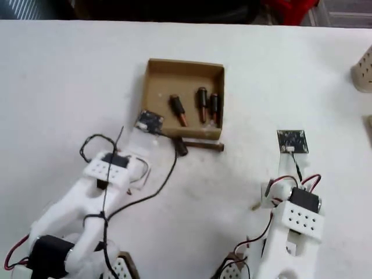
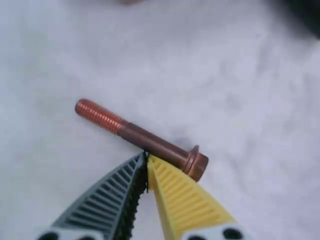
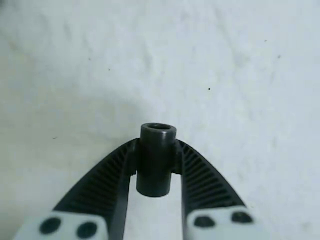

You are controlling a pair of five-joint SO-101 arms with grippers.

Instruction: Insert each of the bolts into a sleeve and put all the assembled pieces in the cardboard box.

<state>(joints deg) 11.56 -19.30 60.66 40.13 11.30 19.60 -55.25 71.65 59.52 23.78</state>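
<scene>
The cardboard box (image 1: 185,65) sits mid-table with three bolt-and-sleeve pieces (image 1: 202,103) lying inside. A bare copper bolt (image 2: 142,140) lies just in front of the box (image 1: 204,146). My left gripper (image 2: 146,159) is shut, and its grey and yellow fingertips touch the bolt's shank near the head, with nothing seen between them. In the high view its dark tip (image 1: 180,146) is at the bolt's left end. My right gripper (image 3: 156,145) is shut on a black sleeve (image 3: 157,160), upright with its bore facing the camera, above bare table. The right arm (image 1: 299,218) stands at the front right.
Black cables (image 1: 165,180) loop from the left arm across the table in front of the box. A pale perforated object (image 1: 363,70) stands at the far right edge. White tabletop stretches behind the box and between the two arms.
</scene>
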